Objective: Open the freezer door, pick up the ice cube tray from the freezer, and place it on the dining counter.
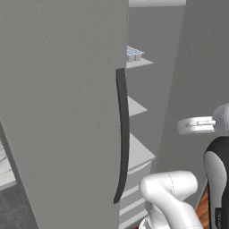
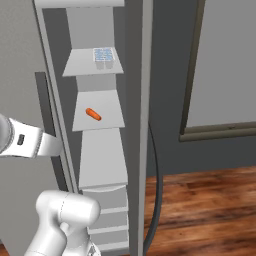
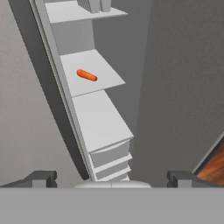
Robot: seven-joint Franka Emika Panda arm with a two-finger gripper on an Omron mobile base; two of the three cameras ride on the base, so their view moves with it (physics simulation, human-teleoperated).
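Observation:
The freezer door (image 1: 62, 112) stands swung open, its long dark curved handle (image 1: 121, 134) on the far side. Between it and the closed left door the freezer shelves show. The ice cube tray (image 2: 103, 55), pale-rimmed with light blue cells, lies on the top shelf; its far edge shows in the left base view (image 1: 133, 53) and part of it at the top of the hand view (image 3: 94, 5). My gripper (image 3: 112, 178) is open and empty, clear of the tray, looking down into the freezer from in front of it. A sliver of white marble top (image 1: 3, 163) shows left of the closed door; I cannot tell whether it is the dining counter.
An orange carrot-like thing (image 2: 93, 114) lies on the second shelf (image 3: 94, 72). Below come a bare shelf (image 3: 100, 120) and stacked drawers (image 3: 111, 159). The open grey door (image 2: 145, 125) stands on the right side. Wooden floor (image 2: 200, 200) lies to the right.

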